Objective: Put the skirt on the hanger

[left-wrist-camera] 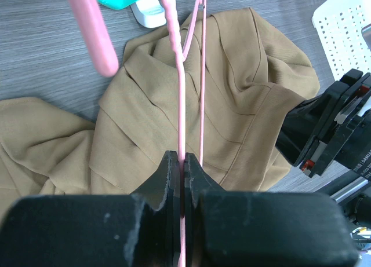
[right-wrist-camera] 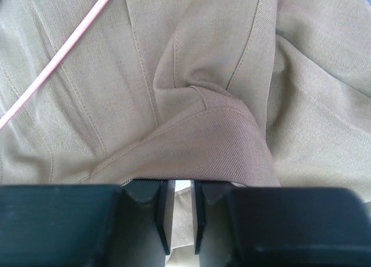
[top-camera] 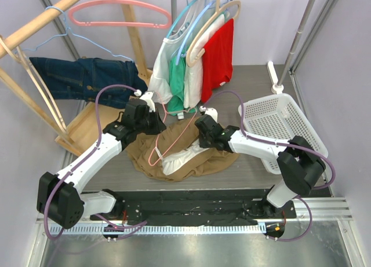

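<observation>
Pink hanger [left-wrist-camera: 181,105], pinched by left end effector [left-wrist-camera: 184,163], is lying across skirt [left-wrist-camera: 232,93], whose fold right end effector [right-wrist-camera: 181,189] is clamping alongside.

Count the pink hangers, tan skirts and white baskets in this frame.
Pink hangers: 2 (thick hanger, wire hanger)
Tan skirt: 1
White basket: 1
Total: 4

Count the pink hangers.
2. A thick hanger hangs from the wooden rack, upper left; a thin hanger lies over the skirt, gripped by the left tool. More may hide among hung clothes.
</observation>
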### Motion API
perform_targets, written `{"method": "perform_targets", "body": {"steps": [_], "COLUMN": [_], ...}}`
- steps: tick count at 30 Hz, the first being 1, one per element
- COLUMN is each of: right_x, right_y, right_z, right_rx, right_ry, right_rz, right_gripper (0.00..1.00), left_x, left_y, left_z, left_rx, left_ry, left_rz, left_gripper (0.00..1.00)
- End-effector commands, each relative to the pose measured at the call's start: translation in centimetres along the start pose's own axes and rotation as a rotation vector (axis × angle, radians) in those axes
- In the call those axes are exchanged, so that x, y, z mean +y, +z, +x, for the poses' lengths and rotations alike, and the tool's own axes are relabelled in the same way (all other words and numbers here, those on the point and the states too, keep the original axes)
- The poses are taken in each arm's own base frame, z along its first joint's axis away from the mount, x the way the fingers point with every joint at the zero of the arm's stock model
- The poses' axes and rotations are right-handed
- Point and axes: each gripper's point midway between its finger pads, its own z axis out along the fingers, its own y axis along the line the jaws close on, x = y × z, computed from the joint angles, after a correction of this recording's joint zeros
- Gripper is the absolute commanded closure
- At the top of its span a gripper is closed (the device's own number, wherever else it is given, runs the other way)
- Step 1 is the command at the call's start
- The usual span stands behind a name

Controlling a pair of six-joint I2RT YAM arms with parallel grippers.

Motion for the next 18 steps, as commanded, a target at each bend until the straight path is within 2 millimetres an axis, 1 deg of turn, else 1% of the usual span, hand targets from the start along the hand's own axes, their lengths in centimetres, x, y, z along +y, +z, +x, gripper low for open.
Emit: {"method": "perform_targets", "body": {"steps": [1,2,4,6,10,11,12,13,14,15,17,18], "right_x": [0.2,0.1,0.2,0.3,0.3,0.7,0.1,0.0,0.3,-0.7,-1.0,-0.8], "right_y": [-0.4,-0.4,-0.8,-1.2,-3.6,-4.9,-5.4,-6.1,-7.3,-7.7,-8.7,-9.6], "right_z": [-1.6,-1.7,-2.0,-2.2,-3.4,-4.0,-4.7,-5.3,-5.9,-7.0,-8.1,-8.8], "right_rx": [-0.078,-0.083,-0.087,-0.087,-0.083,-0.094,-0.099,-0.104,-0.112,-0.129,-0.135,-0.135], "right_ry": [0.012,0.011,0.009,0.004,-0.003,0.007,0.022,0.033,0.044,0.061,0.067,0.057], "right_rz": [-0.001,-0.001,-0.005,-0.010,-0.038,-0.084,-0.094,-0.113,-0.165,-0.164,-0.197,-0.229], "right_gripper": [0.86,0.92,0.99,0.99,0.99,0.99,0.99,0.99,0.99,0.99,0.99,0.99], "left_x": [-0.2,-0.2,-0.3,-0.3,-0.5,-0.6,-0.7,-0.8,-0.9,-1.0,-1.3,-1.6], "left_y": [-0.5,-0.4,-0.4,-0.5,-1.2,-1.4,-1.8,-2.0,-2.1,-2.5,-2.8,-3.2], "left_z": [-1.6,-1.5,-1.7,-1.7,-1.9,-2.0,-2.1,-2.1,-2.2,-2.2,-2.3,-2.6], "left_rx": [-0.063,-0.061,-0.063,-0.059,-0.059,-0.061,-0.063,-0.061,-0.062,-0.063,-0.062,-0.070], "left_ry": [0.024,0.023,0.024,0.023,0.034,0.039,0.043,0.046,0.048,0.053,0.054,0.058], "left_rz": [0.006,0.007,0.008,0.007,0.011,0.012,0.016,0.020,0.020,0.023,0.036,0.045], "left_gripper": [1.00,1.00,1.00,1.00,1.00,1.00,1.00,1.00,1.00,1.00,1.00,1.00]}}
